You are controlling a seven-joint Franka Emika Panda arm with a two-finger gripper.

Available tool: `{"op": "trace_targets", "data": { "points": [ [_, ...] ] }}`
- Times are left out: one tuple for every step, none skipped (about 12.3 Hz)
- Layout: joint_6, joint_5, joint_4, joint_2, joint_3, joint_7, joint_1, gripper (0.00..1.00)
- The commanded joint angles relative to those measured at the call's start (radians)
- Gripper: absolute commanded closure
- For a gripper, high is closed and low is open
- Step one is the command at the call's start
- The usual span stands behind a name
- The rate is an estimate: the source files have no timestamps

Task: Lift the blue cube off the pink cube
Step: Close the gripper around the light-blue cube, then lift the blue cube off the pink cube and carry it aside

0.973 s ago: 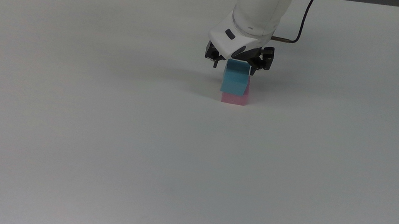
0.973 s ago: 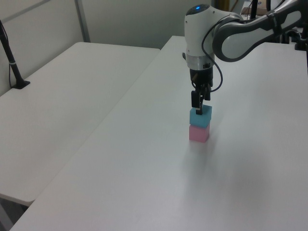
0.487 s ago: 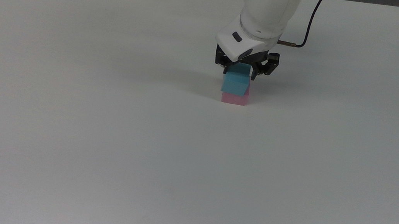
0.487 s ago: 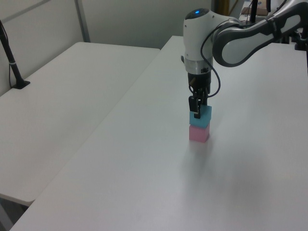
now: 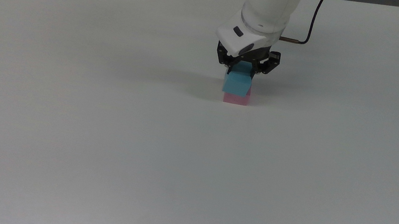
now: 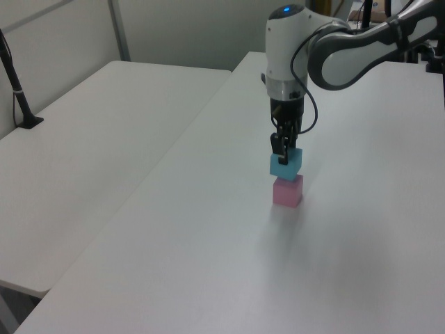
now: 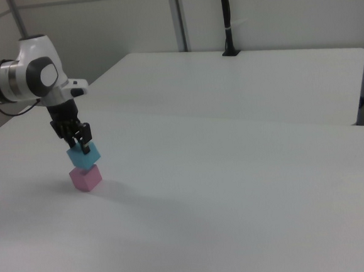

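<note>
A: Top view, near to far: bare white table (image 5: 100, 152), then the pink cube (image 5: 236, 99) sitting on it, the blue cube (image 5: 238, 81) over that, the gripper (image 5: 243, 68) behind and above.

B: Gripper state?

A: Clamped on the blue cube. Black fingers pressed to its two sides near the top, gap only as wide as the cube. Nothing else touched.

B: Blue still on pink?

A: No. Left view shows the blue cube (image 6: 286, 164) in the air with a thin gap over the pink cube (image 6: 288, 190), tilted a bit, one corner low. Right view agrees: blue cube (image 7: 83, 156) lifted and rotated, pink cube (image 7: 86, 178) flat on the table (image 7: 236, 188) just under it.

B: Versus earlier?

A: Half a second ago the blue one sat flush on the pink one in the left view with the fingers around it. Now it's raised clear. A second ago the fingers were wider and higher, only straddling the top. Pink cube looks nudged a touch toward the top view's right, hard to be sure.

B: Farther back?

A: White arm (image 6: 348, 52) reaching in from the left view's right, black cable (image 5: 316, 15) off the wrist, second white table (image 6: 90, 139) beyond on the left view's left, with a black post (image 6: 17, 90) on it.
</note>
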Motion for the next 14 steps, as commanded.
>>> {"op": "trace_targets", "data": {
  "points": [
    [0.007,-0.016,-0.002,-0.043,-0.003,-0.181,-0.088,0.59],
    [0.017,-0.017,0.002,-0.034,-0.007,-0.265,-0.119,0.59],
    [0.02,-0.017,0.003,-0.029,-0.009,-0.319,-0.144,0.59],
    [0.02,-0.016,0.003,-0.029,-0.009,-0.368,-0.171,0.59],
    [0.02,-0.013,0.003,-0.028,-0.007,-0.443,-0.21,0.59],
    [0.02,-0.01,0.003,-0.024,-0.007,-0.488,-0.233,0.59],
    [0.02,-0.002,0.012,-0.002,-0.007,-0.534,-0.265,0.59],
    [0.02,-0.002,0.037,0.024,-0.007,-0.554,-0.291,0.59],
    [0.021,0.0,0.04,0.052,-0.007,-0.573,-0.316,0.59],
    [0.021,-0.003,0.04,0.075,-0.007,-0.586,-0.333,0.59],
    [0.021,-0.004,0.055,0.106,-0.006,-0.597,-0.34,0.58],
    [0.021,-0.004,0.061,0.12,-0.006,-0.597,-0.34,0.58],
    [0.021,0.0,0.062,0.127,-0.006,-0.596,-0.34,0.58],
    [0.021,0.003,0.062,0.129,-0.006,-0.593,-0.34,0.58]
  ]
}}
